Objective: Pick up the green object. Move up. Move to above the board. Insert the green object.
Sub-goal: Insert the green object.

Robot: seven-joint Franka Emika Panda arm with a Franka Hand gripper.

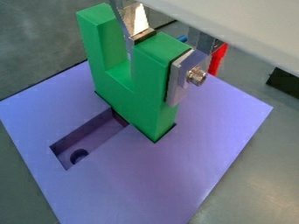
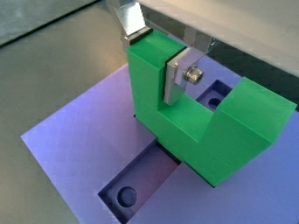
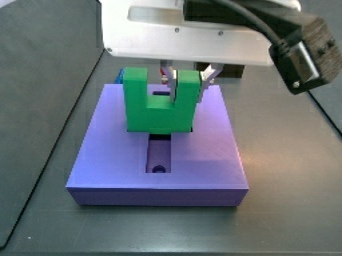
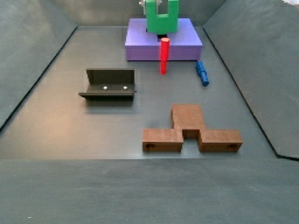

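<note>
The green object (image 1: 122, 83) stands upright on the board (image 1: 222, 149), prongs up, with its base down in one arm of the cross-shaped recess (image 1: 82, 140). My gripper (image 1: 158, 52) is shut on one prong, a silver finger (image 1: 177, 77) flat against each side. Both wrist views show this grip (image 2: 155, 52) on the green object (image 2: 222, 131) over the board (image 2: 70, 149). In both side views the gripper (image 3: 168, 78) holds the green object (image 3: 140, 105) (image 4: 162, 22) on the board (image 3: 201, 150) (image 4: 138, 45).
A thin red peg (image 4: 165, 54) stands just in front of the board, with a blue stick (image 4: 202, 72) lying beside it. The fixture (image 4: 107, 85) stands mid-left. A brown block shape (image 4: 187, 131) lies nearer the front. Dark walls ring the floor.
</note>
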